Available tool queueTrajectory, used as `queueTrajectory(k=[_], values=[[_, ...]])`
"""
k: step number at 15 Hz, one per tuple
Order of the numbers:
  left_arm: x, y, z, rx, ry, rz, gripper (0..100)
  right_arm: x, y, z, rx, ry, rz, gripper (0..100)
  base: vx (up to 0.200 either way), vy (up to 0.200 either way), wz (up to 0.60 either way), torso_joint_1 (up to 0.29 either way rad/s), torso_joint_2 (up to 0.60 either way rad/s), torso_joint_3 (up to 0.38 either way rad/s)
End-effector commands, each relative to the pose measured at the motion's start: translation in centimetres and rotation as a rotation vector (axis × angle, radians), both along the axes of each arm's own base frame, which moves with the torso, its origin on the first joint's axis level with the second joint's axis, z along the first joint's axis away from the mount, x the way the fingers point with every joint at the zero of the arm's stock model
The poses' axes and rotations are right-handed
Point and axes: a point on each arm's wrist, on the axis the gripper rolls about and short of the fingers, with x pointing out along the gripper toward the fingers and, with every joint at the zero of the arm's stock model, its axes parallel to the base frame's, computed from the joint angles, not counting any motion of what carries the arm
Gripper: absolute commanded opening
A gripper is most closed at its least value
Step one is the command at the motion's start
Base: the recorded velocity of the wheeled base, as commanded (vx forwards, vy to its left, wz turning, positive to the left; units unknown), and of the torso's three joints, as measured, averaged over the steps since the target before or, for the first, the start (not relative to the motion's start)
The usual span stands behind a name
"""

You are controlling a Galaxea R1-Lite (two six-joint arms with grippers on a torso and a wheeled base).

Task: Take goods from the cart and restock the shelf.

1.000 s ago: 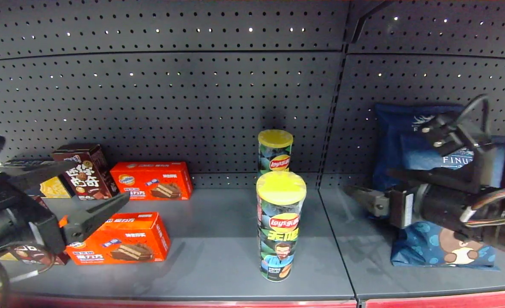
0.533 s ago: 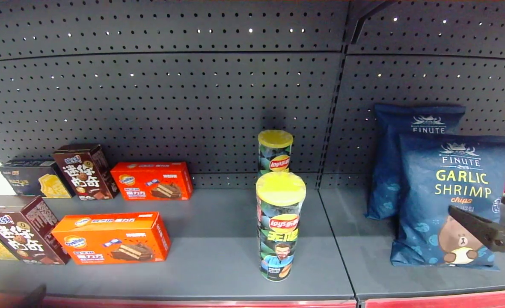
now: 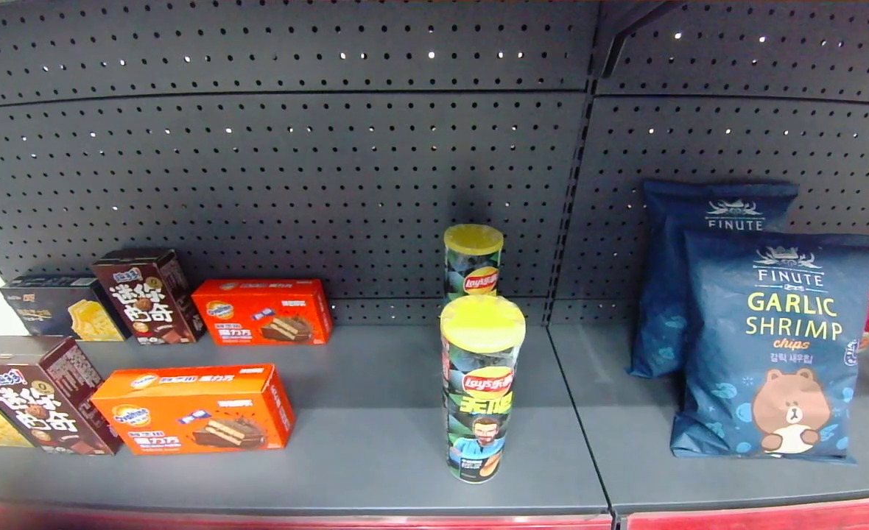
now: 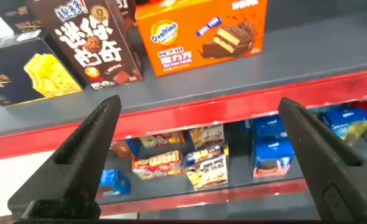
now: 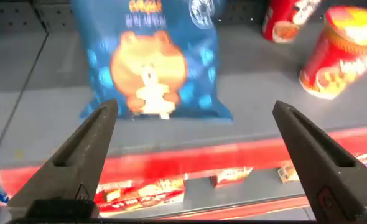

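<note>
The grey shelf (image 3: 375,412) holds two orange wafer boxes (image 3: 193,409), two yellow-lidded chip cans (image 3: 482,390) and two blue shrimp chip bags (image 3: 773,346). My left gripper (image 4: 199,104) is open and holds nothing. It hangs in front of the shelf's red front edge (image 4: 233,106), below the front orange wafer box (image 4: 199,34) and a brown biscuit box (image 4: 87,43). My right gripper (image 5: 195,107) is also open and holds nothing. It sits just outside the red edge (image 5: 171,165), in front of the blue bag with the bear (image 5: 149,59).
Brown and black boxes (image 3: 37,394) stand at the shelf's left end. Red cups (image 5: 345,53) stand upright right of the blue bags. A lower shelf with small packets (image 4: 183,162) shows under the red edge. Bare shelf lies between the orange boxes and the cans.
Both arms have pulled back out of the head view, the left one toward the lower left and the right one toward the lower right. The goods on the shelf have stayed put.
</note>
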Motion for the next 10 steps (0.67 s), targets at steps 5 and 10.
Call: queueTrajectory(k=[5,10], values=[[1.0,-0.2,-2.3,-0.136,-0.073,-0.011,100,-5.2,-1.9,-4.8,-0.017,-0.069,-0.195,100,0.000,0.000,0.00,0.000,0.00,0.000],[1.0,-0.2,-2.3,-0.147,-0.072,-0.043,100,-5.4,-2.1,-4.9,-0.014,-0.086,-0.220,100,0.000,0.000,0.00,0.000,0.00,0.000]])
